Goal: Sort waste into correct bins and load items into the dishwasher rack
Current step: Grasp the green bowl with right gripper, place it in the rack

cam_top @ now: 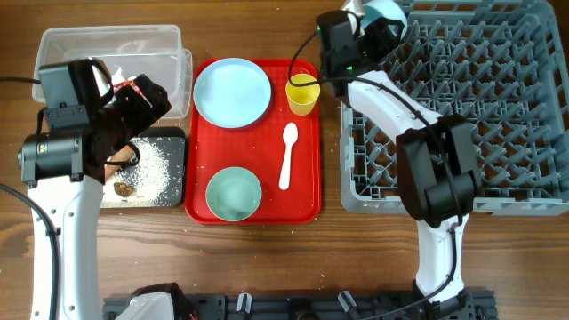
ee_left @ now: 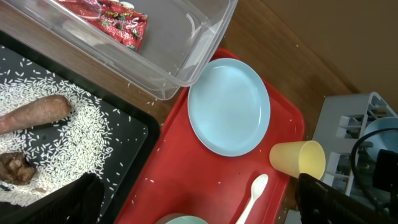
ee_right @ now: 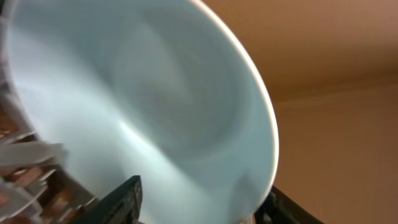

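Observation:
My right gripper [cam_top: 375, 22] [ee_right: 202, 202] is opening at the rim of the white bowl [cam_top: 388, 9] [ee_right: 143, 106], which is tilted over the far left corner of the grey dishwasher rack [cam_top: 462, 98]. My left gripper [cam_top: 147, 100] [ee_left: 199, 202] is open and empty, above the edge between the black tray [ee_left: 134, 134] and the red tray. The red wrapper [ee_left: 115, 17] lies in the clear box [cam_top: 107, 44]. Rice [ee_left: 68, 137], the sausage scrap [ee_left: 37, 112] and the dark lump [ee_left: 15, 168] lie in the black tray. The napkin is out of view.
The red serving tray [cam_top: 307, 191] holds the pale blue plate [cam_top: 232, 92], the yellow cup [cam_top: 302, 92], the white spoon [cam_top: 288, 156] and the pale green bowl [cam_top: 234, 193]. The rack stands just right of the tray. A few rice grains lie on the table by the clear box.

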`<state>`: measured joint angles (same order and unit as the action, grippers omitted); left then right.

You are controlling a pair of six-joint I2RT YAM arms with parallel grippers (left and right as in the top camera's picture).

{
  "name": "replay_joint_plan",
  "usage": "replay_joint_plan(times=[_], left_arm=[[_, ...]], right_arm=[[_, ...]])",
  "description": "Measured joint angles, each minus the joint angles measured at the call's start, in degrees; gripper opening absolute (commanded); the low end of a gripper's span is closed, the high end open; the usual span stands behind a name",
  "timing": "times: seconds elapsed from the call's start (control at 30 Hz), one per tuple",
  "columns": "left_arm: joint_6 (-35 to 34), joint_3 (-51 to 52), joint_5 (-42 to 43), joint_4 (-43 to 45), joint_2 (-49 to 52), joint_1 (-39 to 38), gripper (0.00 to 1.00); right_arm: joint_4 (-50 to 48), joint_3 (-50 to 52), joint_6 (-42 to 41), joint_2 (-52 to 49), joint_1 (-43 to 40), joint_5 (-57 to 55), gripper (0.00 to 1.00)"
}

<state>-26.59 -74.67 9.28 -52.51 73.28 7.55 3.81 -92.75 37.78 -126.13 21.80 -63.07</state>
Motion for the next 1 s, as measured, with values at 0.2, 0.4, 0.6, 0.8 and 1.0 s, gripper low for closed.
replay_joint_plan(times=[0.2, 0.4, 0.6, 0.8, 1.0], left_arm=[[0.00, 0.00, 0.00, -0.02, 0.00, 0.00, 1.00], [0.00, 0.00, 0.00, 0.00, 0.00, 0.00, 1.00], [0.00, 0.00, 0.00, -0.04, 0.02, 0.00, 1.00], [0.00, 0.00, 0.00, -0.02, 0.02, 0.00, 1.00], [0.00, 0.00, 0.00, -0.02, 0.02, 0.00, 1.00]], right_arm=[[0.04, 0.00, -0.02, 0.00, 5.38, 0.02, 0.72], [2.86, 0.46, -1.31, 5.27, 5.05, 8.13, 0.93], [30.71, -0.20, -27.04, 25.92, 4.90, 58.88, 1.00], [36.59, 9.16, -51.23, 24.81, 12.31, 84.11, 0.78], [35.74, 16.11, -68.54, 17.07, 22.47, 75.93, 0.60]])
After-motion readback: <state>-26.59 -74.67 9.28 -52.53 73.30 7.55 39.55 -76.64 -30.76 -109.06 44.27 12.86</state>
